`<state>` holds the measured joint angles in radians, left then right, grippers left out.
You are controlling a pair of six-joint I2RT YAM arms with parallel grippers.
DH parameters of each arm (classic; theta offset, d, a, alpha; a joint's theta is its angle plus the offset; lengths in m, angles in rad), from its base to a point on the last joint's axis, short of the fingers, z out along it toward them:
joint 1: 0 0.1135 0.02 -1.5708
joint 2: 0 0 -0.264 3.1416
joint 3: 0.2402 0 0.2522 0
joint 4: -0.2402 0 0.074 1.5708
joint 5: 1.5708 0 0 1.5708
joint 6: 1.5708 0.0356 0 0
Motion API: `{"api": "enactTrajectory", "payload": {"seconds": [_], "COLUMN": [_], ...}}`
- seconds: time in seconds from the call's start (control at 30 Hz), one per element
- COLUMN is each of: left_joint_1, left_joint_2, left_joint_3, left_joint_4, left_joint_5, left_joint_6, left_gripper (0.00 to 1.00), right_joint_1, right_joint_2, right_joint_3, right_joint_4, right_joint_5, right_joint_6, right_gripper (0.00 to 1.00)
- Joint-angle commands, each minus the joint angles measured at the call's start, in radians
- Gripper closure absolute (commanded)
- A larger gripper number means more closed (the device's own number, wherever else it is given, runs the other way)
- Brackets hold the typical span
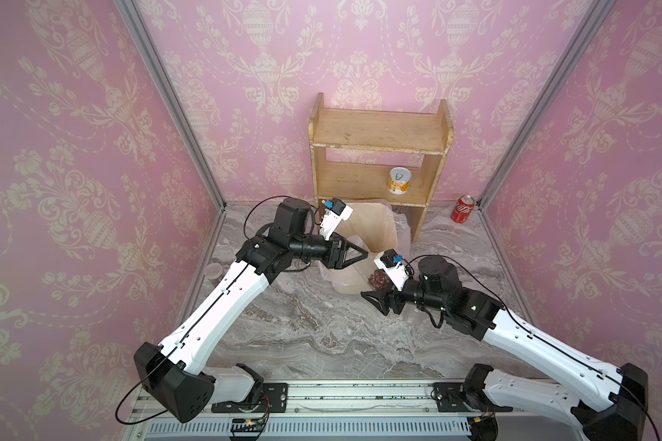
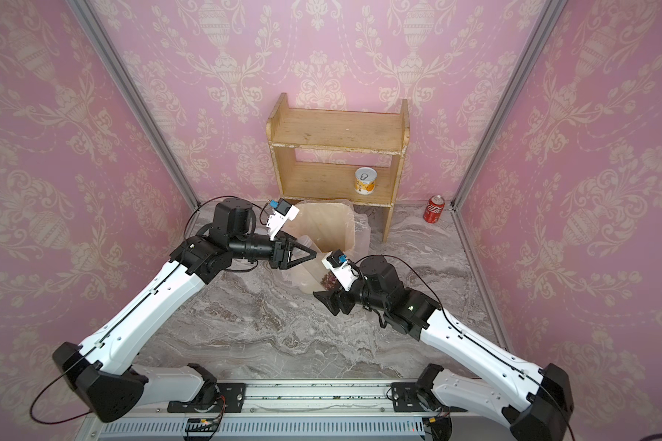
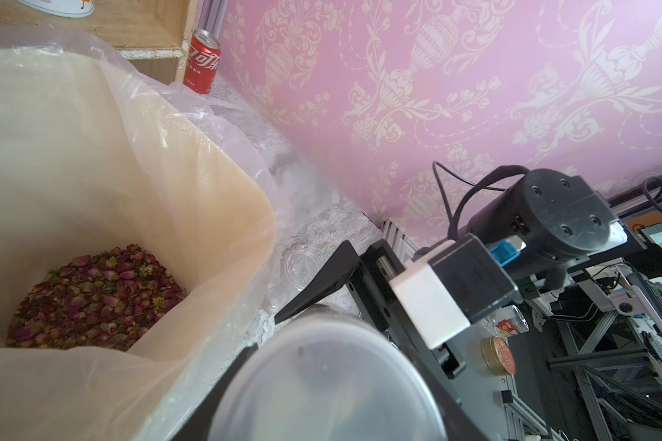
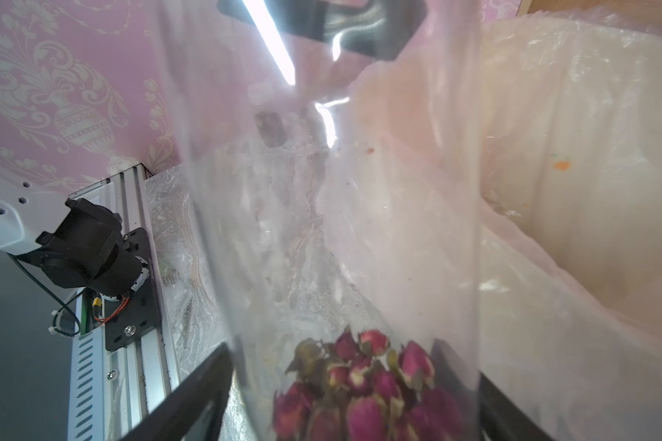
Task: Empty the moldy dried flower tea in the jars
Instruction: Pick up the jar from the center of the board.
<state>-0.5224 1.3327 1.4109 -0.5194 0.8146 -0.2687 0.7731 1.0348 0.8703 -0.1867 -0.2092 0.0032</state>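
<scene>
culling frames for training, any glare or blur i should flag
Right wrist view: a white glare streak crosses the clear jar; its buds, near the lens, are soft. Left wrist view: the held jar is blurred, the dumped buds in the bin sharp. Both top views: even light, no glare.

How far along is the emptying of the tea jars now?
Done: a heap of tea lies in the lined bin, and an empty jar sits on the table. In hand: the right gripper brackets a jar with buds; the left gripper holds a clear round piece, lid or jar unclear. Left: pouring those buds out.
</scene>
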Motion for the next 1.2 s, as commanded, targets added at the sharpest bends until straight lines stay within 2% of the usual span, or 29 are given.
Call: {"api": "enactTrajectory", "payload": {"seconds": [0.0, 0.13, 0.27, 0.33, 0.4, 0.53, 0.6, 0.67, 0.73, 0.83, 0.97, 1.07, 1.17], "left_joint_1": [-0.010, -0.010, -0.010, -0.009, -0.010, -0.009, -0.010, -0.008, -0.005, 0.004, 0.015, 0.018, 0.018], "left_joint_2": [0.005, 0.007, 0.003, 0.002, 0.000, -0.003, -0.010, -0.025, -0.049, -0.078, -0.075, -0.043, -0.023], "left_joint_3": [-0.012, -0.021, -0.026, -0.027, -0.029, -0.025, -0.007, 0.026, 0.052, 0.080, 0.108, 0.131, 0.119], "left_joint_4": [0.039, 0.045, 0.049, 0.049, 0.055, 0.059, 0.035, -0.017, -0.064, -0.131, -0.269, -0.351, -0.347], "left_joint_5": [0.043, 0.046, 0.039, 0.035, 0.034, 0.027, 0.001, -0.063, -0.111, -0.089, 0.041, 0.131, 0.203], "left_joint_6": [-0.020, -0.019, -0.012, -0.007, -0.006, 0.009, 0.050, 0.148, 0.244, 0.378, 0.569, 0.623, 0.605], "left_gripper": [0.95, 0.88, 0.71, 0.62, 0.56, 0.34, 0.21, 0.09, 0.02, 0.01, 0.02, 0.08, 0.11], "right_joint_1": [0.007, 0.007, 0.007, 0.008, 0.008, 0.009, 0.007, 0.009, 0.007, 0.007, 0.008, 0.007, 0.008], "right_joint_2": [0.012, 0.010, 0.003, -0.001, -0.005, -0.015, -0.026, -0.042, -0.062, -0.099, -0.163, -0.209, -0.234], "right_joint_3": [-0.004, -0.008, -0.014, -0.016, -0.020, -0.026, -0.030, -0.035, -0.043, -0.058, -0.098, -0.137, -0.167], "right_joint_4": [0.024, 0.027, 0.018, 0.013, 0.013, 0.004, -0.003, -0.024, -0.053, -0.106, -0.123, -0.104, -0.087], "right_joint_5": [0.005, 0.013, 0.030, 0.033, 0.035, 0.046, 0.054, 0.058, 0.063, 0.052, -0.041, -0.090, -0.077], "right_joint_6": [-0.003, -0.002, 0.003, 0.004, 0.005, 0.005, 0.004, -0.001, -0.017, -0.055, -0.113, -0.148, -0.166], "right_gripper": [0.23, 0.31, 0.41, 0.44, 0.47, 0.54, 0.58, 0.62, 0.63, 0.63, 0.62, 0.62, 0.62]}}
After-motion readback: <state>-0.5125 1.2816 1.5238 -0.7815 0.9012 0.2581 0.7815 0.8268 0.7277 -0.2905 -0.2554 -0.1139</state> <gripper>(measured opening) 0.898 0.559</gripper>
